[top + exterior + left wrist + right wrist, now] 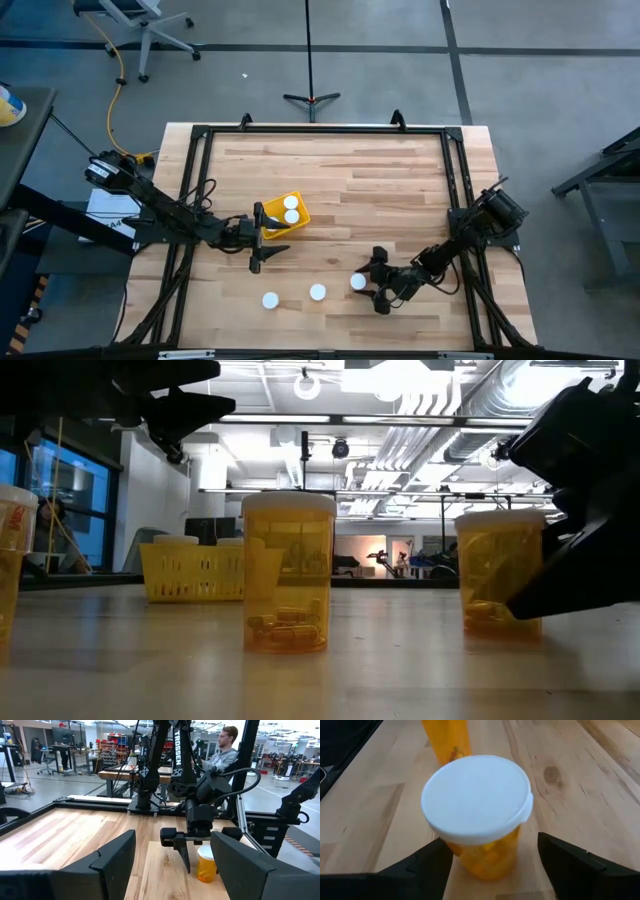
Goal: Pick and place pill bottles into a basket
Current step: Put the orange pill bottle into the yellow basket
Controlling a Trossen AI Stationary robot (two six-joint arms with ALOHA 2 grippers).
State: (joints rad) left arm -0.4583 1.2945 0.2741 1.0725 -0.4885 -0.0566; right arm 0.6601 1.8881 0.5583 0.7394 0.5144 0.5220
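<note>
The yellow basket stands left of the table's middle with three white-capped pill bottles in it. Three more bottles stand near the front edge: one at the left, one in the middle, and one at the right. My right gripper is open, with one finger on either side of the right bottle; I see no touch. My left gripper is open and empty just on the near-left side of the basket. The low view shows the basket behind the bottles.
A black frame runs round the table's edges. A person is in the room beyond the table. Bare wood lies in the table's far half and to the right of the basket.
</note>
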